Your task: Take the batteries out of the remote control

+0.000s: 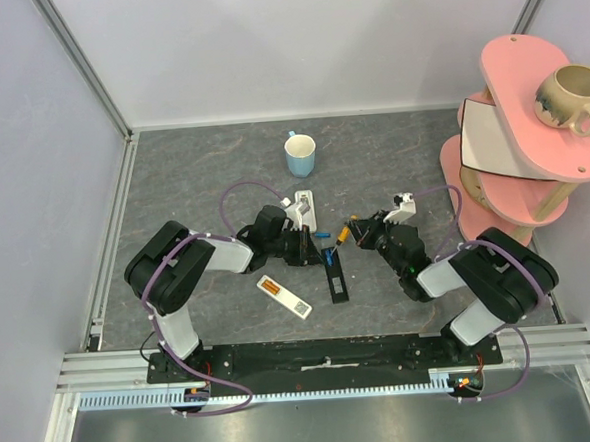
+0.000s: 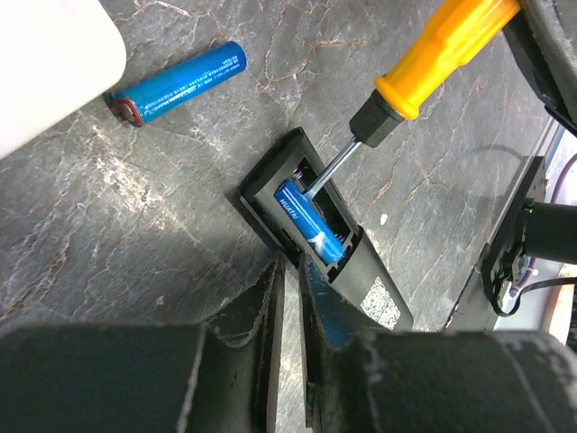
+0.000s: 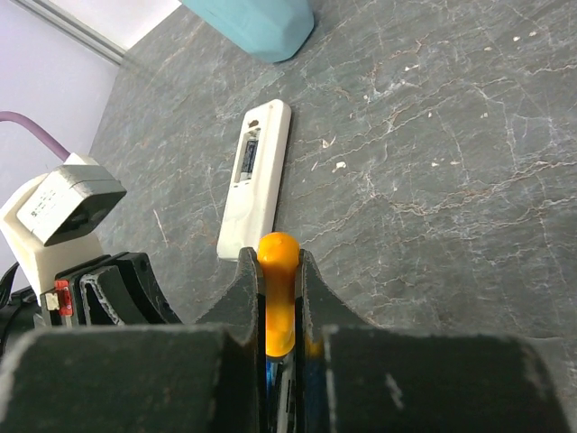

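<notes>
1. Left wrist view, closest in: the left gripper (image 2: 290,271) is closed to a thin slit, its tips set against the side of the black remote (image 2: 379,298); I cannot tell whether they pinch its wall or only brace it
2. In the remote's open bay lies a blue battery (image 2: 311,227). The tip of the screwdriver (image 2: 442,50) sits at the battery's end away from the left gripper, and the right gripper (image 3: 278,262) is clamped tight on the orange handle
3. The step is best done by levering gently up under that end while the left tips steady the remote; a sharp pry could flick the battery away
4. Just beyond the remote lies a loose blue battery (image 2: 176,84), then a white remote (image 3: 257,176), and farthest a blue cup (image 1: 300,156)
5. Bare table (image 2: 135,225) opens to the remote's right, toward the pink shelf (image 1: 528,107); the left arm crowds the remote's left side
</notes>
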